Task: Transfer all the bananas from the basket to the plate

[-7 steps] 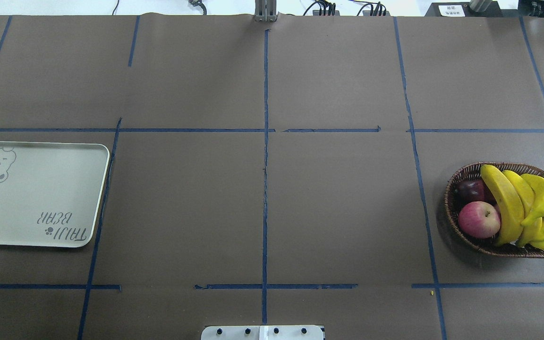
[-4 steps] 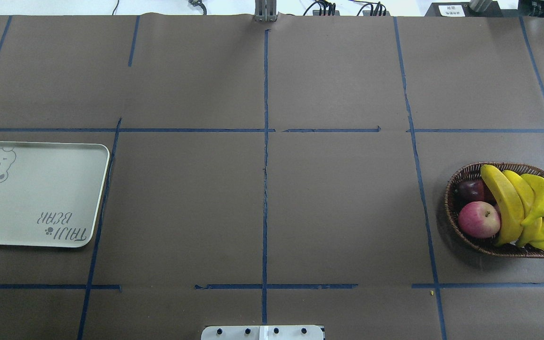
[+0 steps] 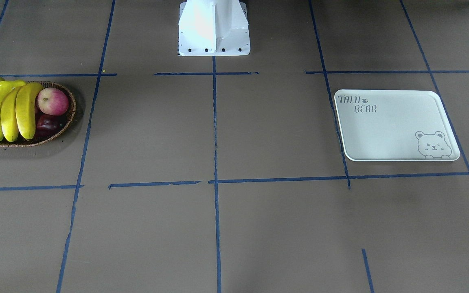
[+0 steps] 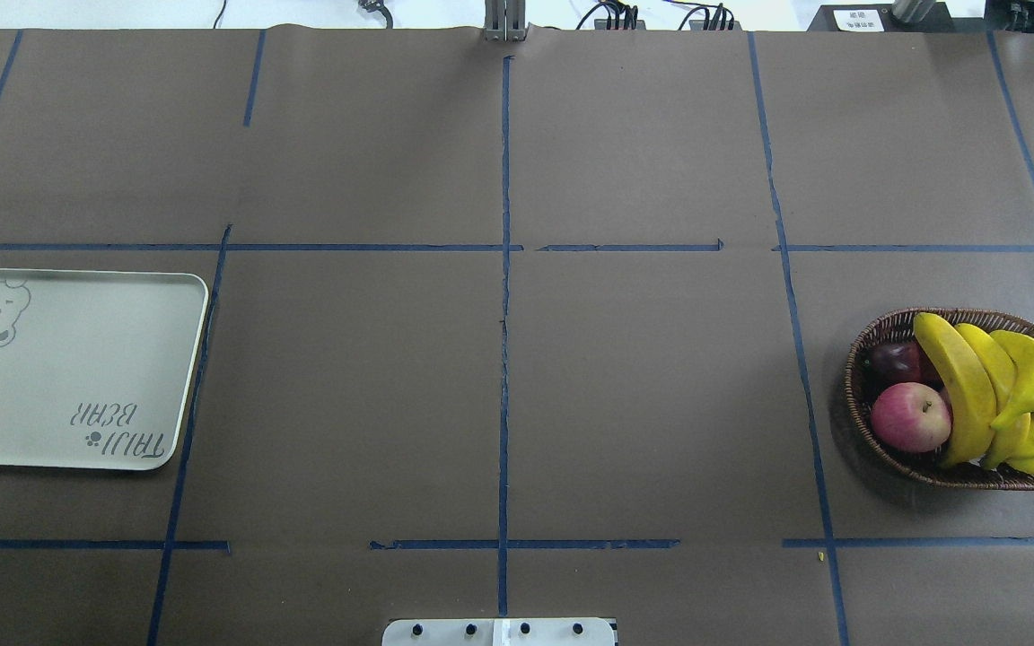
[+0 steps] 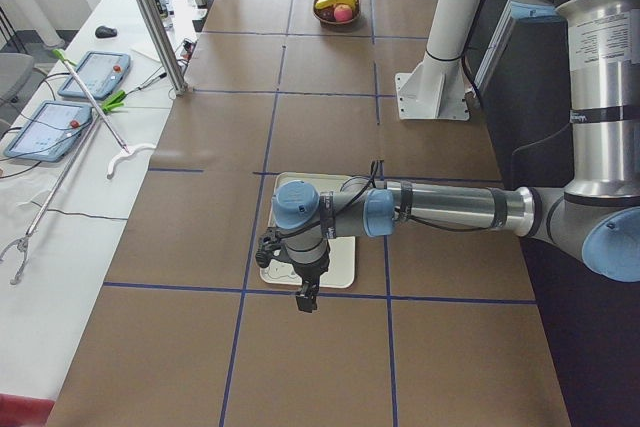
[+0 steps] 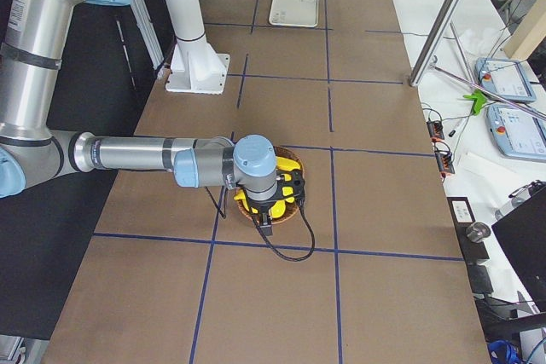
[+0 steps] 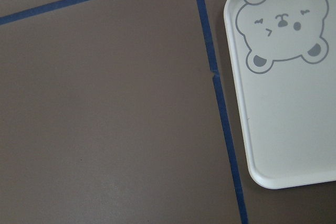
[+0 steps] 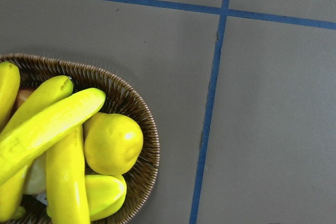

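Several yellow bananas lie in the brown wicker basket at the table's right; they also show in the front view and the right wrist view. The off-white bear plate lies bare at the table's left and shows in the left wrist view. My left gripper hangs over the plate's outer edge. My right gripper hangs over the basket. Both grippers show only in the side views, so I cannot tell whether they are open or shut.
A red apple and a dark red fruit share the basket with a plump yellow pear. The robot's white base stands at the table's near middle. Blue tape lines grid the brown table.
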Tool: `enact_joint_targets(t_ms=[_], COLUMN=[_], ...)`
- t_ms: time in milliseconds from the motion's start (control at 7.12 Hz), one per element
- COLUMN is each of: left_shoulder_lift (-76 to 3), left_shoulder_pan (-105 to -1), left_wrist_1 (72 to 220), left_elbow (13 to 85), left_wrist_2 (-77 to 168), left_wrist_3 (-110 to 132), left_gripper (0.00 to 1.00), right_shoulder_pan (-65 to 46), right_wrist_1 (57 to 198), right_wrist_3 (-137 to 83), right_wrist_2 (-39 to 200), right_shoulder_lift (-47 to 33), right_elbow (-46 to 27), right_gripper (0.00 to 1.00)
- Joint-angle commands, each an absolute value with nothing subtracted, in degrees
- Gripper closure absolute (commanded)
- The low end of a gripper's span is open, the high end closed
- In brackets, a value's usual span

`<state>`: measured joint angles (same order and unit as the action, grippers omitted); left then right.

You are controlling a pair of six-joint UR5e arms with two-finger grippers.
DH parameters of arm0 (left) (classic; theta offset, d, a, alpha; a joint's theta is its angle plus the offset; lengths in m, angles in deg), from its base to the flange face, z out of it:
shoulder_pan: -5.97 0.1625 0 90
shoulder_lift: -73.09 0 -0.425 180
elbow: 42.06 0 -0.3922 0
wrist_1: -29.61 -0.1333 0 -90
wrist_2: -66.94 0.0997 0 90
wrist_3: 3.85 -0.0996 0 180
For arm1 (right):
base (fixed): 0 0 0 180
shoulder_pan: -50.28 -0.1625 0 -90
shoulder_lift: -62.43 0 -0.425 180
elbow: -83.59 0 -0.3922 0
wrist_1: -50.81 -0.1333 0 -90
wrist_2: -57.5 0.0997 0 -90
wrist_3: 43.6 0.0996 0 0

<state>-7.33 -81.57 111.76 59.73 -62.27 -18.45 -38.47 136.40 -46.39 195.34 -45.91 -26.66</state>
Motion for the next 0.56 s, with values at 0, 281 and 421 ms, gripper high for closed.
enact_joint_targets(t_ms=[0,281,421], left_shoulder_lift=[-7.3,-7.2,-7.1], left_shoulder_pan=[-81.6,-81.6,-81.6], left_wrist_1=[111.7,111.6,111.5], left_elbow=[59.7,60.0,60.2], left_wrist_2=[-62.3,-62.4,-62.4], left_wrist_3=[-18.4,-18.5,-18.5], left_gripper=[0.00,0.00,0.00], right_shoulder_pan=[-36.8,-33.1,-29.3], right_wrist_1=[136.5,136.5,136.3], right_wrist_3=[-36.5,-24.2,-15.2], right_wrist_2=[196.4,196.5,196.2], right_shoulder_lift=[-45.9,-45.9,-45.9], right_elbow=[-31.0,-36.0,-39.3], right_gripper=[0.00,0.00,0.00])
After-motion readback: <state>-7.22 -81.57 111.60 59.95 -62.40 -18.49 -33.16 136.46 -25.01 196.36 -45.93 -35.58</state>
